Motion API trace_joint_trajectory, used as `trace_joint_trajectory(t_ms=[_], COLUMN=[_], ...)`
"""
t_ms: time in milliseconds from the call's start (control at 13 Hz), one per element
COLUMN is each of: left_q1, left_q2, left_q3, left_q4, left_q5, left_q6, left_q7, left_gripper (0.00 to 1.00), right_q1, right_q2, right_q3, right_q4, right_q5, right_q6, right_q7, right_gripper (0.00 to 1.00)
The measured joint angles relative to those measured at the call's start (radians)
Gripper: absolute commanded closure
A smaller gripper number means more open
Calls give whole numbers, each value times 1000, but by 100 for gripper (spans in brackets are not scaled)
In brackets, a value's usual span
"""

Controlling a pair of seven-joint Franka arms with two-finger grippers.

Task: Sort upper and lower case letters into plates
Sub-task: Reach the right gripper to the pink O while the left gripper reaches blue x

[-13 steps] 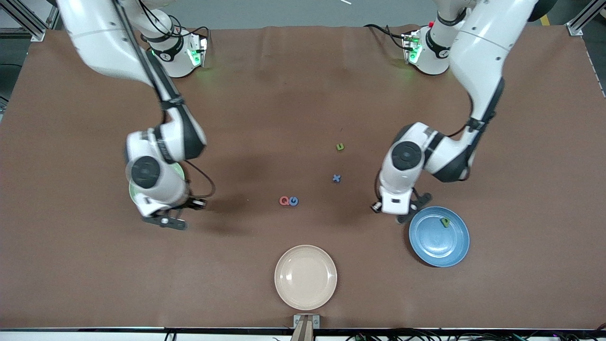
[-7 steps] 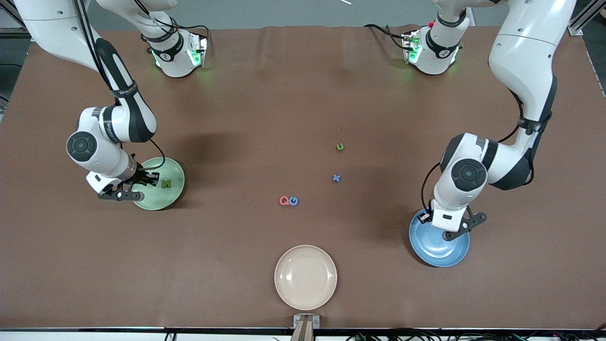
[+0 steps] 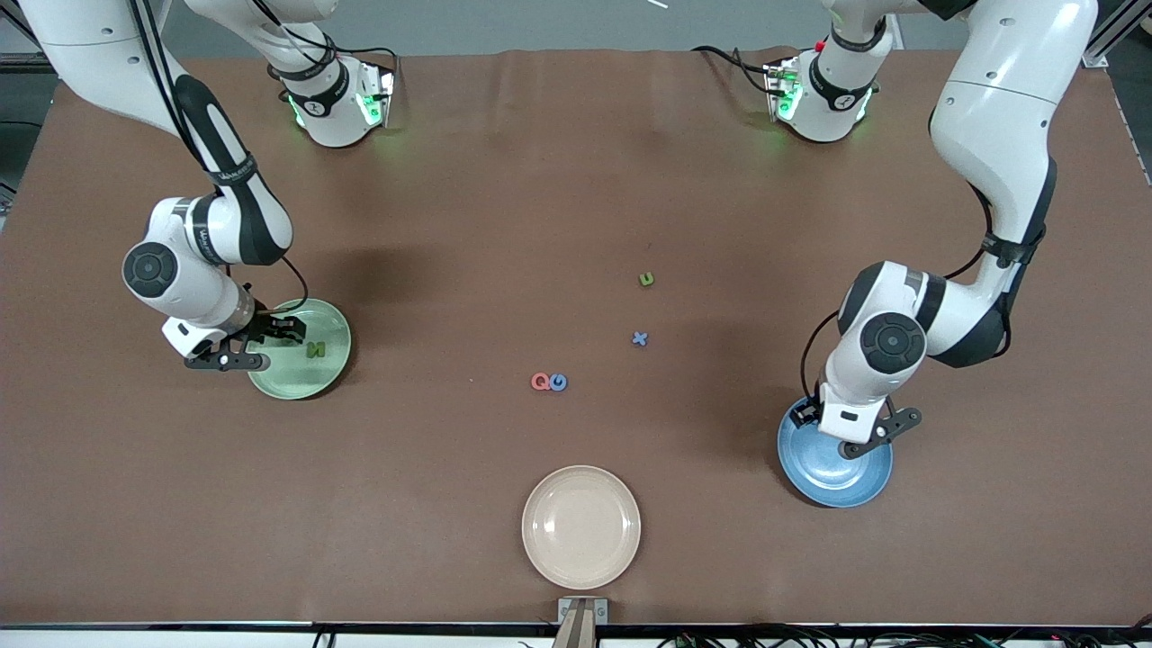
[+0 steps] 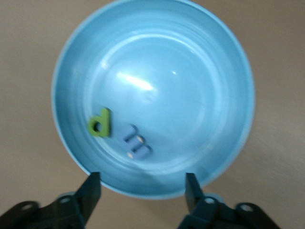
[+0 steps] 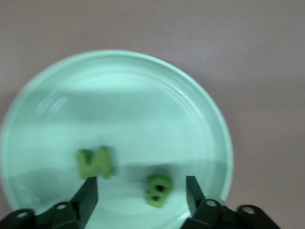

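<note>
- Left gripper (image 4: 143, 183) hangs over the blue plate (image 3: 821, 477), jaws spread wide and holding nothing.
- In the left wrist view that blue plate (image 4: 228, 62) carries two letters: a green lowercase d (image 4: 100, 122) and a pale blue letter (image 4: 137, 142) just beside it, too blurred to read.
- Right gripper (image 5: 141, 188) is over the pale green plate (image 3: 333, 369), at the rim toward the right arm's end of the table, fingers parted and empty.
- The right wrist view shows the green plate (image 5: 200, 109) with two green letters in it, a blocky K or N (image 5: 96, 162) and a B (image 5: 158, 190) near it, apart from each other.
- From the front only one green letter (image 3: 314, 348) shows in that plate.
- Out on the brown table (image 3: 468, 207), between the two plates: a red Q (image 3: 540, 382) touching a blue G (image 3: 559, 382).
- A blue x (image 3: 639, 338) and a green u (image 3: 646, 279) lie farther from the front camera, well apart from one another.
- A cream-beige plate (image 3: 580, 526) sits nearest the front camera, nothing in it.
</note>
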Motion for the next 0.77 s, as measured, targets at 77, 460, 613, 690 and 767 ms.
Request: trace_joint_trajectory(t_ms=[77, 460, 613, 690, 767], left_q1=[-2, -127, -176, -192, -205], left_q2=[0, 16, 49, 66, 80], left_q3=[-32, -124, -123, -124, -123], left_q4=[0, -7, -9, -9, -9], left_q5=[-3, -3, -3, -3, -3], left_q6=[0, 2, 31, 46, 58], left_q7=[-45, -394, -481, -515, -555], left_gripper=[0, 5, 12, 13, 15], right_q1=[38, 321, 397, 424, 444], right_q2=[0, 108, 223, 281, 333], right_q3=[10, 25, 23, 22, 20], right_q4=[24, 249, 394, 470, 542], right_q5=[7, 10, 10, 10, 9], right_q6=[3, -26, -56, -73, -87], right_q7=[81, 564, 694, 745, 785], right_gripper=[0, 0, 0, 0, 0])
